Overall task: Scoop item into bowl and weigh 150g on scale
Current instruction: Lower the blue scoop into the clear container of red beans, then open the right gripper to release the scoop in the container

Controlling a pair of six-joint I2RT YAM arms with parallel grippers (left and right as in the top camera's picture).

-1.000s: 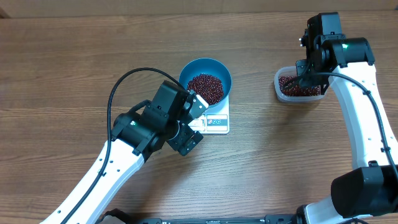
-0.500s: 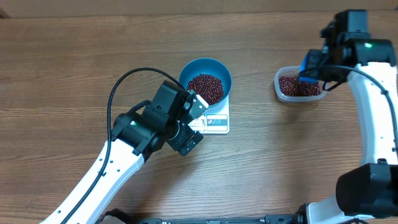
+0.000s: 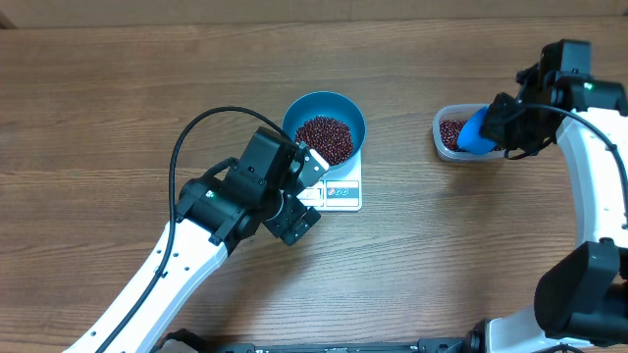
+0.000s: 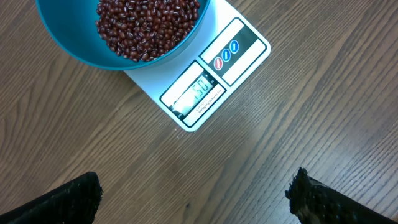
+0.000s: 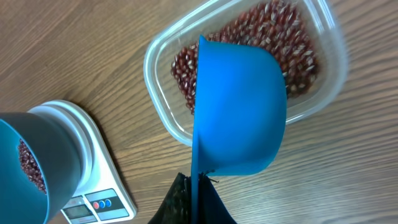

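Change, right arm: over the last second the right gripper (image 5: 194,194) has lowered toward the clear rounded-rectangle plastic tub (image 3: 440,132). The small bright blue plastic scoop (image 5: 239,112) now shows above the tub's middle, turned on its side.
Change, left arm: none; the left gripper (image 4: 196,193) hangs where it was, beside the scale.
Right jaws: clamped together on the scoop's thin handle.
Left jaws: spread wide apart, holding nothing, each dark finger at a lower corner of the left wrist view.
Scoop contents: cannot tell. Only its rounded back and the edge of its rim show.
Tub: sits on the brown wooden table (image 3: 98,78), well apart from the scale, with a layer of small dark red-brown dried beans (image 5: 273,31) still inside.
Bowl: the deep teal-blue round bowl (image 4: 68,43) stands on the flat white square digital scale (image 4: 242,53) and covers most of the platform. It holds a loose heap of the same beans across its bottom.
Display: the scale's display (image 4: 193,92) is lit, and its small digits look like the target weight.
Meaning for the task: scooping looks finished or nearly so. I judge that the scoop tipped over the tub is returning surplus, not fetching more.
Risk: any further beans in the bowl would likely overshoot the reading.
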